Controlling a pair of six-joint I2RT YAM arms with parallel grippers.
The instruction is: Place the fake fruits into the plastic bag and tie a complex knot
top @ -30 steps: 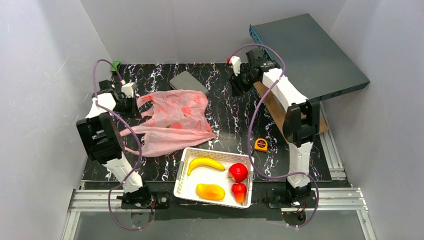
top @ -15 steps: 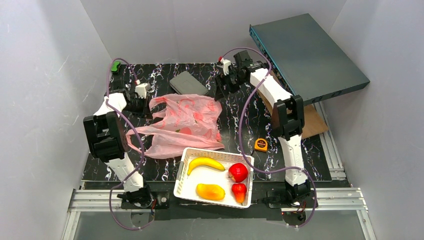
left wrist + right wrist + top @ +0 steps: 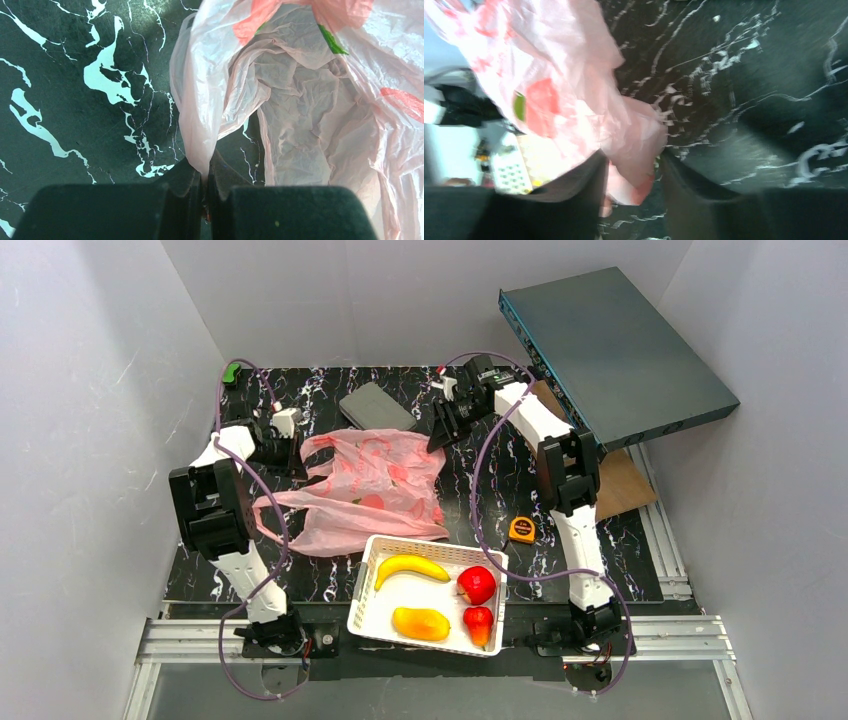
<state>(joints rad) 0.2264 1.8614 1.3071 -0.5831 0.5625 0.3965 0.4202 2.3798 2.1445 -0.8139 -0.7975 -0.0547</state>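
Where the black marbled worktop (image 3: 470,490) shows near its middle, you have the plastic bag (image 3: 370,485): pink, translucent, crumpled flat, red prints on the film, one handle loop trailing toward the left arm's side.

Your left hand (image 3: 205,172): fingers pressed together, pinching a strip of the bag's film at its far left edge. The film rises out of the pinch in a narrow fold.

Your right hand (image 3: 631,159): fingers spread, with the bag's far right corner bunched between them. That view is blurred, so you cannot tell whether the film is clamped.

Fake fruits (image 3: 400,569), four, none in the bag. All lie in the white lattice basket (image 3: 440,549) at the near edge, just beside the bag's near hem:
- banana (image 3: 415,566), far left
- mango (image 3: 420,623), near left
- apple (image 3: 477,584), far right
- small red pointed fruit (image 3: 479,623), near right, just beside the apple

Other items:
- tape measure (image 3: 521,530), yellow-orange, right of the basket, near the right arm
- grey flat case (image 3: 375,405), beyond the bag
- dark teal slab (image 3: 620,340), tilted over the far right corner, a brown board (image 3: 615,485) below it
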